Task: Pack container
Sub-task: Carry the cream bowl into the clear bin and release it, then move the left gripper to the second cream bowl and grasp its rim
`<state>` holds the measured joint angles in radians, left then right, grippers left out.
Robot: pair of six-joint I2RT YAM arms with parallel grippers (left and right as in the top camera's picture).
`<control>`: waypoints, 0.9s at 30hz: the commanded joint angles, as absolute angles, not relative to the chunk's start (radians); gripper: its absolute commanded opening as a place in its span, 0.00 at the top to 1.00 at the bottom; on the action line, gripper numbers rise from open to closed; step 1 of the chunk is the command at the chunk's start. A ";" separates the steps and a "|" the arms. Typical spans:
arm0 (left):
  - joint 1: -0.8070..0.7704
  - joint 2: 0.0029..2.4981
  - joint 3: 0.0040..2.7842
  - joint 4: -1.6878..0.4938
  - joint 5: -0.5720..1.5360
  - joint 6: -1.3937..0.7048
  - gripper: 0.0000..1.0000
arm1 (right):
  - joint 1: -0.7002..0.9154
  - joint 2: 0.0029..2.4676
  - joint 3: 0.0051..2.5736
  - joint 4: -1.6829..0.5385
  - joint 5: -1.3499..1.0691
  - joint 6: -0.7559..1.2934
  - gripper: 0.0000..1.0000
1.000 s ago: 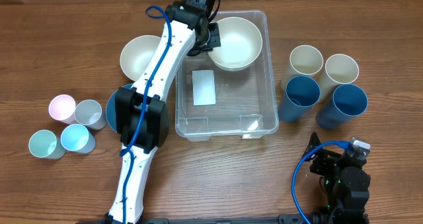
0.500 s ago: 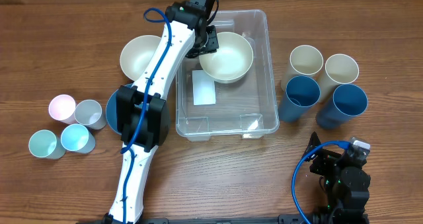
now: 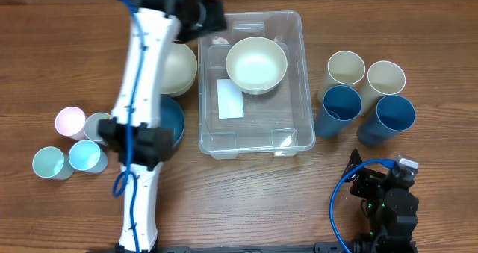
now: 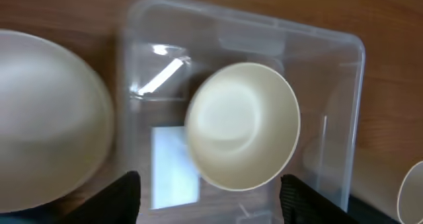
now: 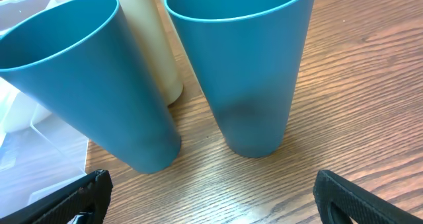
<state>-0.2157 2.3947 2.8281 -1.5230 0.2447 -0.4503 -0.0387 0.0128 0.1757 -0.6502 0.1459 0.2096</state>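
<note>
Though half-hidden, blue bowl (image 3: 176,123) beside container (image 3: 270,116)

Clear plastic container (image 3: 261,122), glossy, catching glare. Cream bowl (image 3: 256,65) looks smooth and matt. Blue cup (image 5: 254,72) is smooth, satin plastic. Table (image 3: 246,201) shows grained wood.

The clear rectangular container (image 3: 261,122) sits upright and open, 1 cream bowl (image 3: 256,64) in its far end.
</note>
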 commanded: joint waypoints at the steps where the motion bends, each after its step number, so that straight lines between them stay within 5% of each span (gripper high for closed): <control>1: -0.096 2.317 2.869 -1.596 0.156 -0.352 0.28 | -0.041 0.003 0.160 -0.655 0.152 0.216 0.00; 12: 0.165 2.399 2.667 -1.621 0.267 -0.206 0.36 | -0.041 0.003 0.160 -0.655 0.152 0.216 0.00; 27: 0.191 2.583 2.482 -1.478 0.363 -0.145 0.46 | -0.041 0.003 0.160 -0.655 0.152 0.216 0.00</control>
